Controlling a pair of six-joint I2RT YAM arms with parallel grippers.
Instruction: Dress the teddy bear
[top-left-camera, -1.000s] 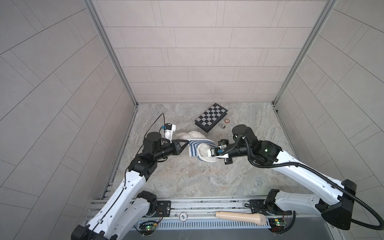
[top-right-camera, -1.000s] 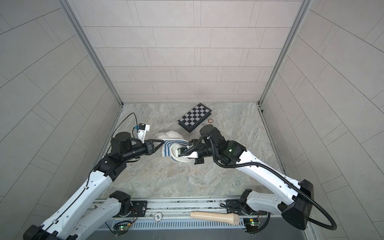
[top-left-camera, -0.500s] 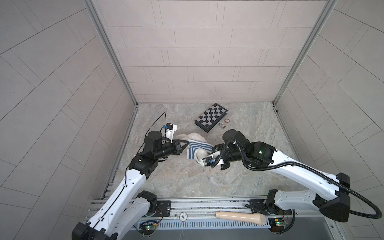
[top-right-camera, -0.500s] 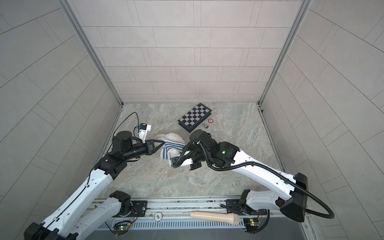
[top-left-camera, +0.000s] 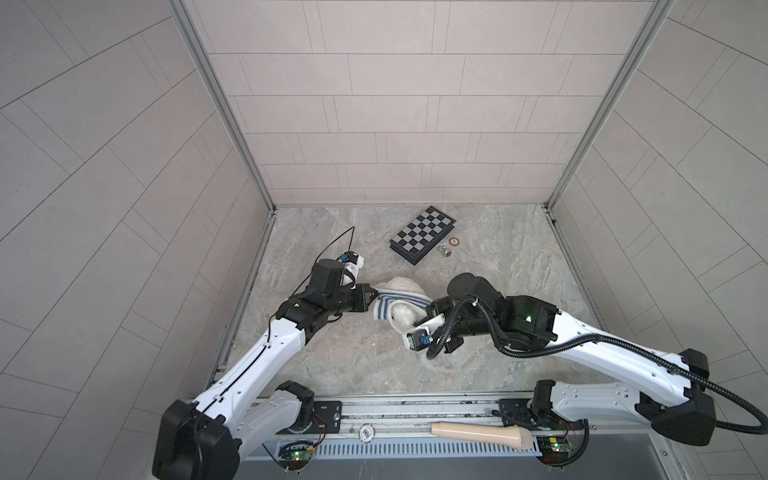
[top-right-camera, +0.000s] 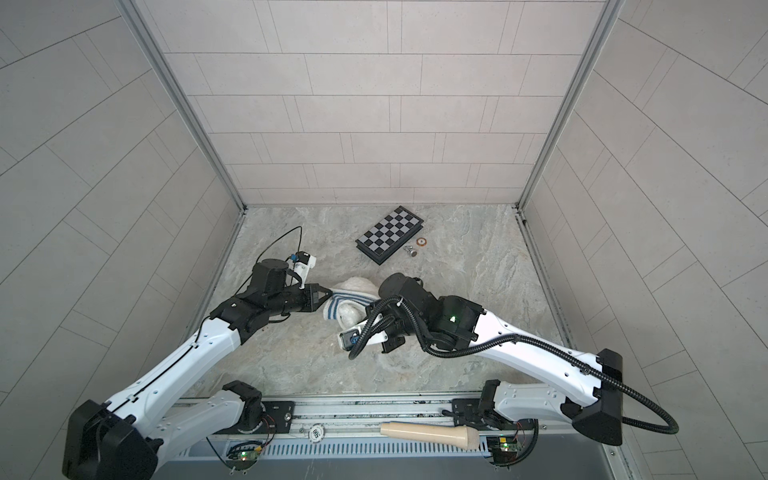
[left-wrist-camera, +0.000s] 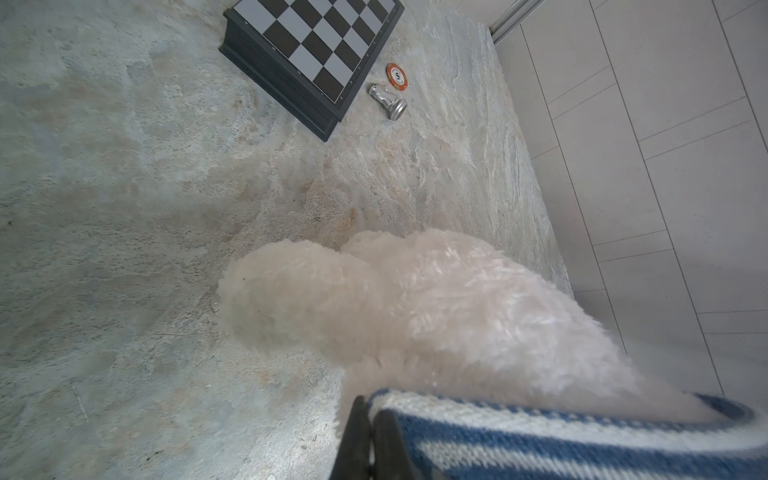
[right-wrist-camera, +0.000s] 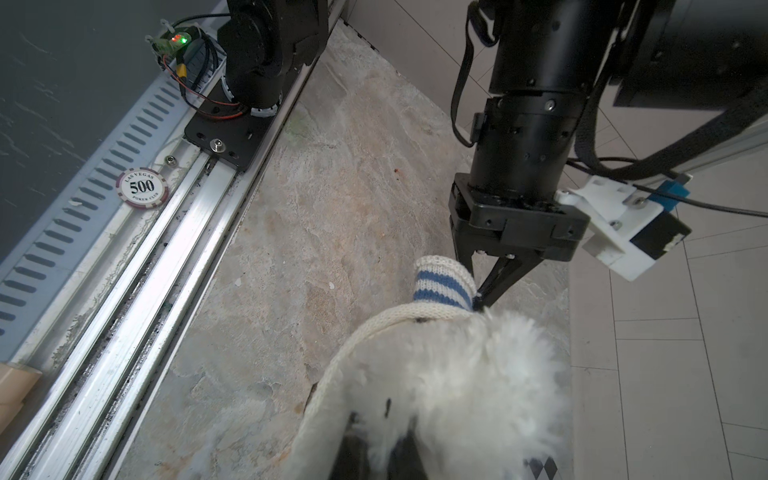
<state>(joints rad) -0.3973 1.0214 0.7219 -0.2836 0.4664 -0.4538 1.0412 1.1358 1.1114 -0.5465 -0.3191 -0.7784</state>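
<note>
The teddy bear (top-left-camera: 400, 285) lies mid-tabletop (top-left-camera: 511, 266) — left gripper (left-wrist-camera: 370, 432) jaws clenched on its striped shirt (top-left-camera: 388, 299), right gripper jaws on its white fur. Chessboard (top-left-camera: 422, 235) near the far edge; open marbled surface toward the right edge.

both arms reach inward, left hand (top-left-camera: 375, 296) and right hand (right-wrist-camera: 380, 451) each pinched closed

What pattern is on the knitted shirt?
Small knitted shirt: blue and white stripes, clearest in the left wrist view.
</note>
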